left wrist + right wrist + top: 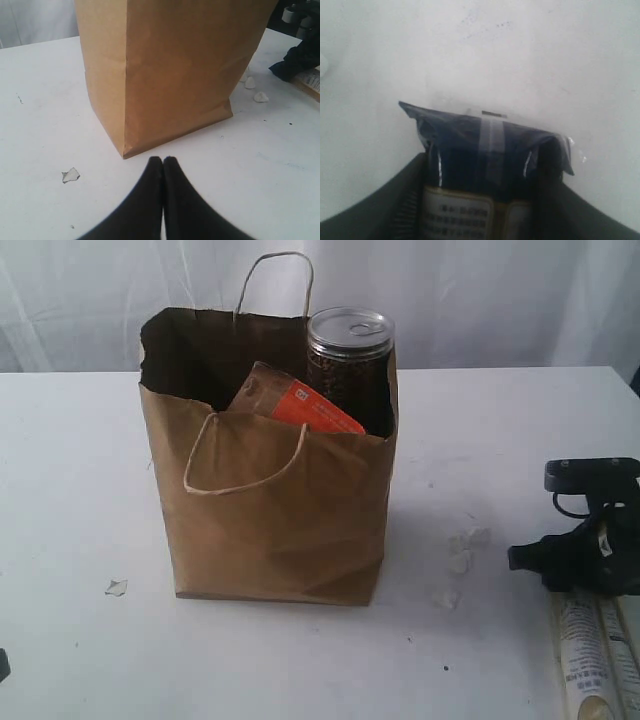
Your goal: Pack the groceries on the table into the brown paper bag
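- Gripping the packet (590, 660) looks like the step in hand: the right gripper (482, 187) straddles its dark end, with a finger at each side, still closing on it.
- The packet lies flat on the table (80, 490) at the right, well apart from the bag (270, 530), and is the only grocery seen outside it.
- Taking it by the end rather than the middle makes sense: a long packet should go in end-first, hanging upright from the grip.
- The bag stands upright mid-table with its mouth open. The can (349, 360) stands at its right side, its top above the rim, and the pouch (300, 405) leans beside it, tilted.
- The bag's open space is on its left, behind the pouch, so the packet will probably need to go there.
- The left gripper (163, 160) has its fingers together and empty, well above the table near the bag; probably parked there to keep clear of the right arm's path.
- White crumbs (462, 560) lie between bag and packet, and a fleck (116, 587) to the bag's left; neither is grocery.
- Risk: the packet may catch the rim or the can's top and tip the light bag.
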### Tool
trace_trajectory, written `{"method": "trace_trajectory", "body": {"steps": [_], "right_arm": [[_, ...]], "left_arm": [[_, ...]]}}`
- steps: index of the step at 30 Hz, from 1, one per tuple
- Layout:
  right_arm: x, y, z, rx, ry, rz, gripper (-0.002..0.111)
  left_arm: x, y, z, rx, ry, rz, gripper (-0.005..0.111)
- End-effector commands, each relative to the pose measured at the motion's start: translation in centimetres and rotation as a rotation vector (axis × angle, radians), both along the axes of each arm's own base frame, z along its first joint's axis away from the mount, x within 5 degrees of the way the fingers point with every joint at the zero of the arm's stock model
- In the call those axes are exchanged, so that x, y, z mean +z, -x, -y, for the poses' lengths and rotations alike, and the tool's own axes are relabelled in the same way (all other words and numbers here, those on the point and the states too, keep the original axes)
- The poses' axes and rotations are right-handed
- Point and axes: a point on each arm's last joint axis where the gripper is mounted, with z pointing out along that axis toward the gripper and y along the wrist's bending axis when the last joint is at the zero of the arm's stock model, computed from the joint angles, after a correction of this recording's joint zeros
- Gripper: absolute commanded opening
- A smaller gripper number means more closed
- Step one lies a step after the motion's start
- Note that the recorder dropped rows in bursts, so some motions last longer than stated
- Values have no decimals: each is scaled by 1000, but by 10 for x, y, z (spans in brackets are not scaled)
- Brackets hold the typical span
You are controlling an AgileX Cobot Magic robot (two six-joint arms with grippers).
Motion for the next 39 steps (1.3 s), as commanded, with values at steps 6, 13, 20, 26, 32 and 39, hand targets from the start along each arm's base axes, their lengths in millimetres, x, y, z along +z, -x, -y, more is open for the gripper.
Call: {"method": "trace_trajectory", "body": {"steps": [6, 13, 20, 26, 32, 39], "right_arm": [[34, 6, 0, 20, -31, 150, 0], [108, 19, -2, 88, -58, 476, 0], [168, 45, -4, 128, -100, 767, 0], [203, 76, 0, 121, -96, 920, 0], [241, 101, 0, 141, -113, 1109, 0], [336, 113, -9, 254, -189, 1502, 0]], "left_arm": [[-1, 0, 0, -2, 6, -6, 0], [-1, 0, 0, -2, 6, -6, 0], [-1, 0, 0, -2, 6, -6, 0], [-1, 0, 0, -2, 6, -6, 0], [-1, 0, 0, -2, 6, -6, 0], [-1, 0, 0, -2, 6, -6, 0]]}}
